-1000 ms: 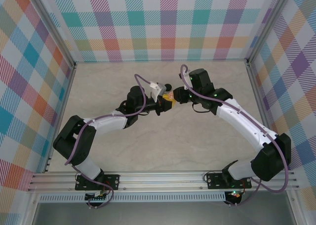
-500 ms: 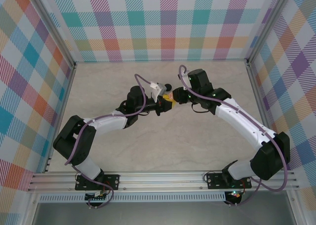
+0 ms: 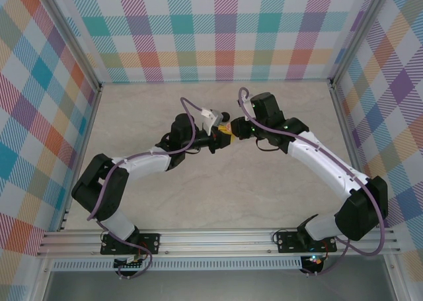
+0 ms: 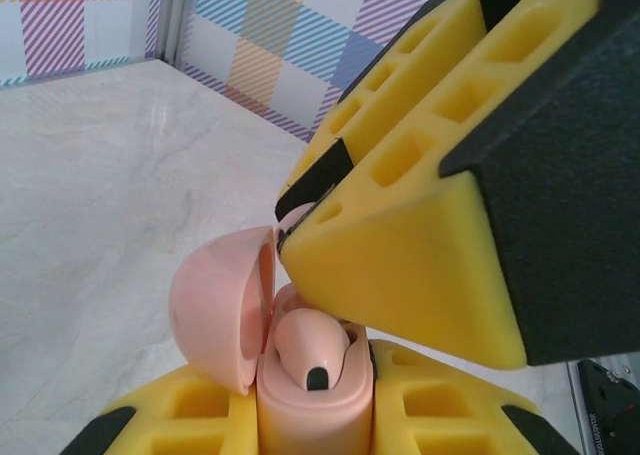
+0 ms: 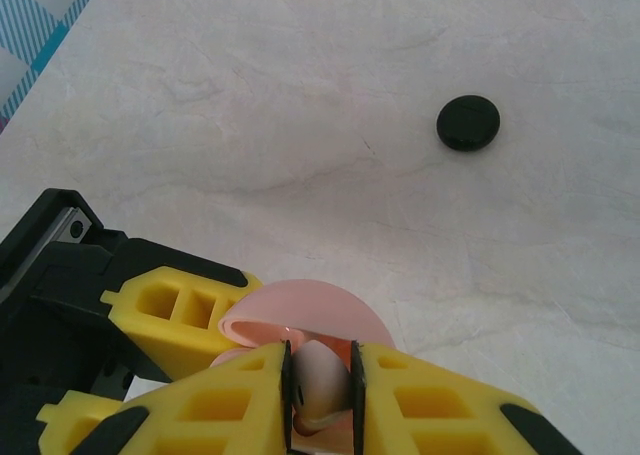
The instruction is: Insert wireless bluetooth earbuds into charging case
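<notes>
My left gripper (image 3: pixel 220 140) (image 4: pixel 315 420) is shut on a pale pink charging case (image 4: pixel 316 400), held upright with its round lid (image 4: pixel 222 310) (image 5: pixel 312 310) swung open. A pale pink earbud (image 4: pixel 308 343) lies in the case's well. My right gripper (image 3: pixel 230 132) (image 5: pixel 322 400) is shut on a pale pink earbud (image 5: pixel 325 377), tip to tip with the left gripper, right over the open case. I cannot tell whether these are the same earbud. The right fingers (image 4: pixel 400 265) press against the lid's edge. The black earbuds are out of view.
A round black case (image 5: pixel 468 122) (image 3: pixel 225 118) lies shut on the marble table (image 5: pixel 300 95), just beyond the grippers. Checked walls (image 3: pixel 218 30) close in the table at the back and sides.
The right gripper has edged slightly down toward the case held by the left gripper. The left arm has stayed still.
</notes>
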### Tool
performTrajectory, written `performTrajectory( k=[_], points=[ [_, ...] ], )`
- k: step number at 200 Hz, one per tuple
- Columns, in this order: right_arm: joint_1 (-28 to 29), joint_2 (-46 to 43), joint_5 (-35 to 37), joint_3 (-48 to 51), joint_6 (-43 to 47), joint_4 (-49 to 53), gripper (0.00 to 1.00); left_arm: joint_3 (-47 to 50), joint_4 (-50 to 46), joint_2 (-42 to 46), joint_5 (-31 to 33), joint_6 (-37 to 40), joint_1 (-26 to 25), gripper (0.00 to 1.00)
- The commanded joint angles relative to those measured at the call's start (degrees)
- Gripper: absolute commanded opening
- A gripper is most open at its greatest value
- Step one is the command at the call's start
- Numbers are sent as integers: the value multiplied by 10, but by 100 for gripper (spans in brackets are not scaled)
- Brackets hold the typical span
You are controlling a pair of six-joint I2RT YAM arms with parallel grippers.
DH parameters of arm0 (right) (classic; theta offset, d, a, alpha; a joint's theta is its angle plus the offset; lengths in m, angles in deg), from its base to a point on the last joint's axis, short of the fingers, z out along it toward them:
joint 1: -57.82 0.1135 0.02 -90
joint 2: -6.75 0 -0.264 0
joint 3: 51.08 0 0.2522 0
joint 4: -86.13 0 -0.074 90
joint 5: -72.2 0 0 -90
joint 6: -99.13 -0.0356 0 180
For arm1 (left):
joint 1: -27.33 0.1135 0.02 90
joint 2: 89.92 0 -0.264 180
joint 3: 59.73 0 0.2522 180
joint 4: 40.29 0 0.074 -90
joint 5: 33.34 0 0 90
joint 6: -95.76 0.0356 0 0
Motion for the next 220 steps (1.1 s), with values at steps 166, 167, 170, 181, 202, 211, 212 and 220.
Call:
performTrajectory(
  k=[166, 167, 170, 181, 202, 211, 212, 220],
  points=[
    [11, -6, -3, -13, -9, 10, 36, -36, 15, -14, -4, -16, -5, 6],
    [11, -6, -3, -13, -9, 11, 36, -36, 15, -14, -4, -16, -6, 6],
    [11, -6, -1, -13, -10, 11, 37, -36, 16, -14, -4, -16, -5, 6],
    [11, -7, 5, -13, -12, 14, 38, -32, 21, -13, -7, -16, -6, 6],
    [11, -11, 17, -13, -15, 17, 42, -26, 24, -11, -6, -14, -6, 6],
    [11, -13, 18, -13, -16, 18, 42, -25, 24, -10, -6, -13, -5, 6],
    [11, -13, 18, -13, -16, 17, 42, -24, 24, -10, -6, -13, -5, 6],
    [11, -16, 19, -14, -18, 19, 43, -23, 23, -9, -6, -11, -6, 6]
  ],
)
